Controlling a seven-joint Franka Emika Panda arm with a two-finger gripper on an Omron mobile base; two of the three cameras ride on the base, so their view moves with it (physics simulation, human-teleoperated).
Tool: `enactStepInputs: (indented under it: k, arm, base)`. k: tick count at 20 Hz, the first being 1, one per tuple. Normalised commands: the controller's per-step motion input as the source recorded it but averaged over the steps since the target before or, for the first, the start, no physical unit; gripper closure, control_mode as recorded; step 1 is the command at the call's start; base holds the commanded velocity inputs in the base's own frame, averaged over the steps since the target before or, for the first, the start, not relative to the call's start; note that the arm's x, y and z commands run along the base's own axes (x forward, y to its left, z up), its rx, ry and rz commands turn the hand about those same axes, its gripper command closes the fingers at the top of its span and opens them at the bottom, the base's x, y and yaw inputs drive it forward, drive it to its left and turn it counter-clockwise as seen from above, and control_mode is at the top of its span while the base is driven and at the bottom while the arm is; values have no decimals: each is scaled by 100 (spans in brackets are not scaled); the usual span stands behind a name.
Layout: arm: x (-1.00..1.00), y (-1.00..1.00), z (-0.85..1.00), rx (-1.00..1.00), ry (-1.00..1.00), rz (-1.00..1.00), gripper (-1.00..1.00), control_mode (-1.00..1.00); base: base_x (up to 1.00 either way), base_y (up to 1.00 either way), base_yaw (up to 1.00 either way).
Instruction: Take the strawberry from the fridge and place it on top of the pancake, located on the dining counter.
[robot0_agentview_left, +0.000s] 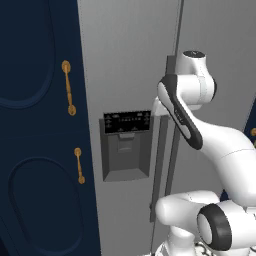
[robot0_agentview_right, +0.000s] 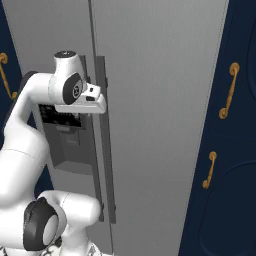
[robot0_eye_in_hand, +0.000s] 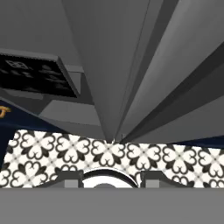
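The fridge (robot0_agentview_left: 130, 60) is a tall grey double-door unit, and both of its doors are closed. A dark dispenser panel (robot0_agentview_left: 127, 122) sits in the left door. Two long vertical bar handles (robot0_agentview_right: 106, 165) run down beside the centre seam. My gripper (robot0_agentview_right: 101, 103) is high up, right by the upper end of these handles, and its hand is partly hidden behind my forearm in the left base view. In the hand view the fingertips (robot0_eye_in_hand: 70, 179) stand apart with nothing between them, looking down along the door seam (robot0_eye_in_hand: 111, 131). The strawberry is hidden. The pancake and dining counter are out of view.
Navy cabinets (robot0_agentview_left: 40, 150) with gold handles (robot0_agentview_left: 68, 88) flank the fridge on the left, and more navy cabinets (robot0_agentview_right: 235, 165) stand on the right. A black-and-white patterned floor (robot0_eye_in_hand: 52, 153) lies below the doors. My own arm (robot0_agentview_left: 220, 145) crowds the space before the right door.
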Motion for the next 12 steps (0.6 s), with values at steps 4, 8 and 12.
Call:
enactStepInputs:
  k: [4,8,12]
  arm:
    - [-26,0,0,0,-5,0,-100,-100]
    - [-55,-11,-3,0,-2,-1,-100,-100]
    - [-85,-31,-5,0,-3,-11,-100,-100]
  base:
    - [0,0,0]
    - [0,0,0]
    - [0,0,0]
